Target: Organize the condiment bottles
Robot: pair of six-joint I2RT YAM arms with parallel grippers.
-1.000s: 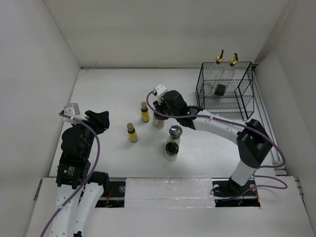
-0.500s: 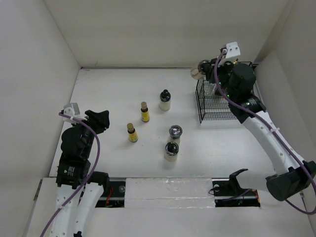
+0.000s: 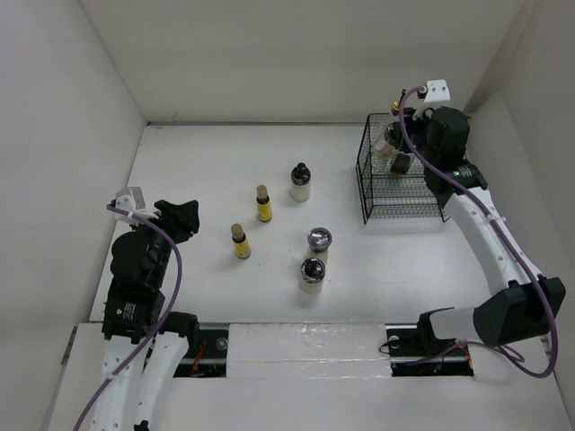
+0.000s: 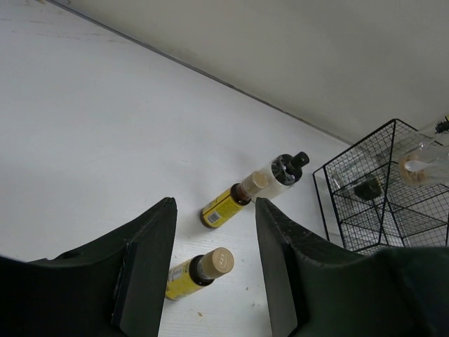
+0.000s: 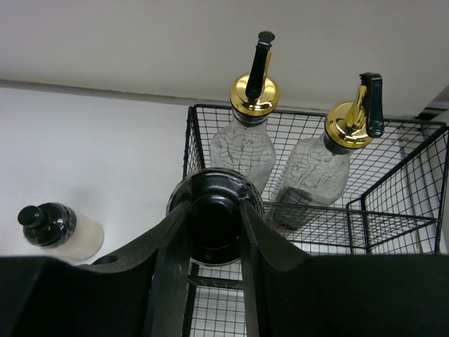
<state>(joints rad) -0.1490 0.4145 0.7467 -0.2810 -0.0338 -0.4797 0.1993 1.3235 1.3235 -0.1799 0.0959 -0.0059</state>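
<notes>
Over the wire basket point(image 3: 409, 202) at far right, right pincer point(image 5: 214, 210) clamped on a black-lidded jar point(image 5: 214, 235), two gold-spouted cruets point(image 5: 242, 144) inside, left pincer point(image 4: 214, 210) gaping, empty, near left.

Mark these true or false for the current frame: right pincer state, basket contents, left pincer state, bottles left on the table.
1. The right pincer is shut on a black-lidded jar at the wire basket. True.
2. Two gold-spouted cruets stand in the basket. True.
3. The left pincer grips a yellow bottle. False: it is open and empty; both yellow bottles stand on the table.
4. Only two bottles stand on the table outside the basket. False: five do, the two yellow ones and three cream jars.
</notes>
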